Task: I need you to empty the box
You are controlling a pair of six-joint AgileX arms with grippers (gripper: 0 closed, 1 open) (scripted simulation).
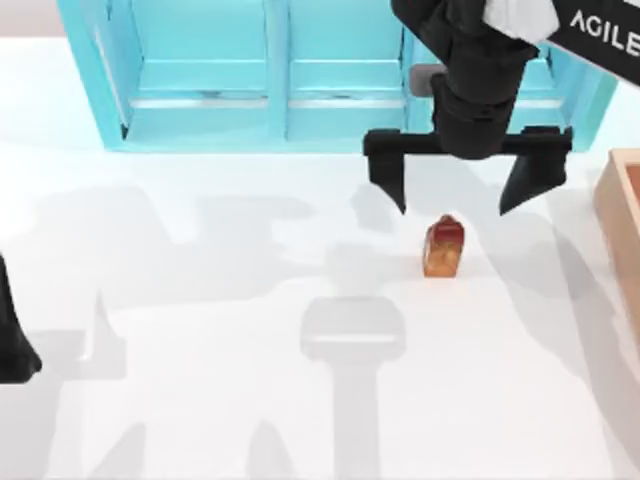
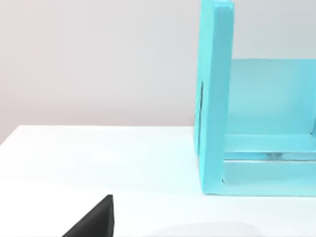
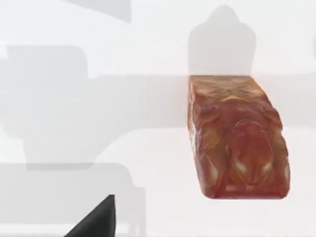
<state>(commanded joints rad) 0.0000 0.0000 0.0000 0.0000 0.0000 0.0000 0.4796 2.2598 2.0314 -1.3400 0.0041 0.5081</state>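
Tan box [image 1: 622,215], seemingly empty, right table edge

White capital letters reading "AGILE" stand on the black right arm [image 1: 600,35] at the top view's upper right corner, where the picture's edge cuts the word off. No other text, label or number can be read.

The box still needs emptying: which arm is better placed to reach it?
Probably the right: its gripper, fingers open, hangs near the box at the table's right edge. The left gripper sits parked at the far left.
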